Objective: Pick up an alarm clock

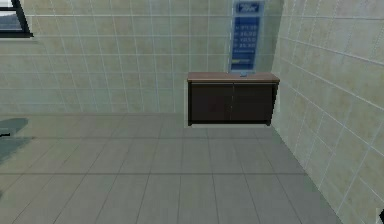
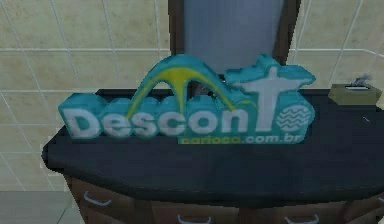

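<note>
A dark, rounded counter top (image 2: 200,165) crosses the lower part of the arm side view. On it stands a large teal sign ornament (image 2: 190,105) with white letters, a yellow arch and a small white figure at its right end. At the counter's right end lies a low tan box (image 2: 356,94) with a small pale grey piece on top. In the forward view a small pale blob (image 1: 243,73) rests on a dark cabinet; its shape is too small to name.
The dark cabinet (image 1: 231,98) stands against the tiled back wall near the right corner, under a blue poster (image 1: 246,36). Open tiled floor (image 1: 150,170) lies before it. A dark window edge (image 1: 14,34) is at the upper left. Behind the counter rises a dark-framed grey panel (image 2: 228,30); pale-handled drawers (image 2: 110,203) sit below.
</note>
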